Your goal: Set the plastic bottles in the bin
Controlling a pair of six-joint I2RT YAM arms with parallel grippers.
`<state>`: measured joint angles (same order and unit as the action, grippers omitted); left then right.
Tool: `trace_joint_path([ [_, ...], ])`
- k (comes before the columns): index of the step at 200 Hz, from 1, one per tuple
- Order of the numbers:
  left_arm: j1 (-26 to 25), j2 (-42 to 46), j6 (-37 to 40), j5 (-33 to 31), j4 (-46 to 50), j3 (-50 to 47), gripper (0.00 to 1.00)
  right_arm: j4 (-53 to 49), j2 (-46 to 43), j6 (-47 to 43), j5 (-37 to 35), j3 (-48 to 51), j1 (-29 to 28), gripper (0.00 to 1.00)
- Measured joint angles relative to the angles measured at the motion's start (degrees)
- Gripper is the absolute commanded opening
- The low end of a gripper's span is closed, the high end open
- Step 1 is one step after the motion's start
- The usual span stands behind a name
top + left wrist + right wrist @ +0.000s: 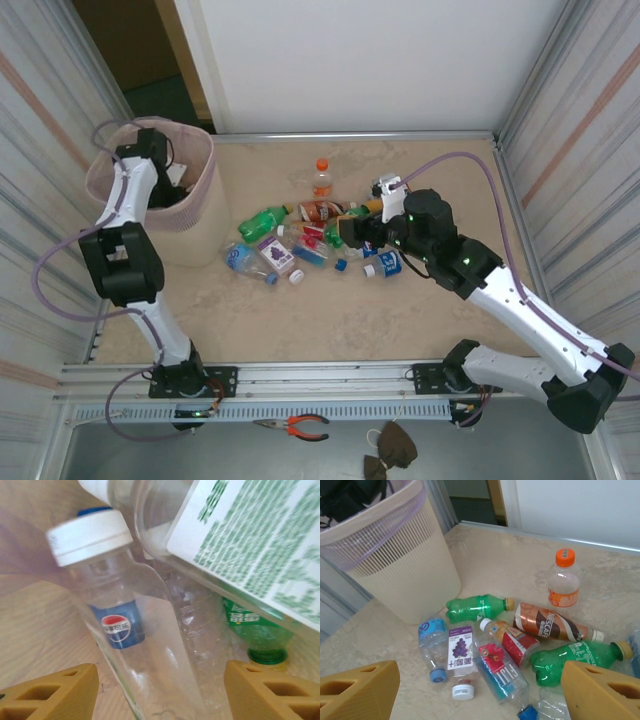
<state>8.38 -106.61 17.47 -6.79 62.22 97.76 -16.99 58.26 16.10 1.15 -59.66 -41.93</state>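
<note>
The beige bin (196, 196), lined with a pink bag, stands at the table's back left. My left gripper (172, 180) hangs inside it. Its yellow fingers (55, 692) stand open around a clear white-capped plastic bottle (120, 630) with a blue label, without touching it. A bottle with green print (240, 540) and a green bottle (257, 632) lie there too. Several plastic bottles (300, 240) lie heaped mid-table: green ones (475, 607), a brown one (545, 622), a red-labelled one (502, 672), a purple-labelled one (460, 650). An orange-capped one (563, 582) stands upright. My right gripper (480, 680) hovers open above the heap.
Corrugated metal walls close in the table on the left and right, and a white panel stands at the back. The bin's ribbed wall (405, 575) is just left of the heap. Pliers (298, 427) lie on the shelf below the front rail.
</note>
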Motion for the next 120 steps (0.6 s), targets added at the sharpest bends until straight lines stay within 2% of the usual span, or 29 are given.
trace_joint_path([
  [74,-0.1,7.4,-1.7,6.0,2.3,5.5,0.69,-3.0,0.0,-0.2,-0.9,-0.1,2.7,0.84],
  [120,-0.1,10.6,-2.8,10.0,2.8,7.4,0.69,-2.2,4.4,-2.8,0.6,-0.7,6.8,0.84],
])
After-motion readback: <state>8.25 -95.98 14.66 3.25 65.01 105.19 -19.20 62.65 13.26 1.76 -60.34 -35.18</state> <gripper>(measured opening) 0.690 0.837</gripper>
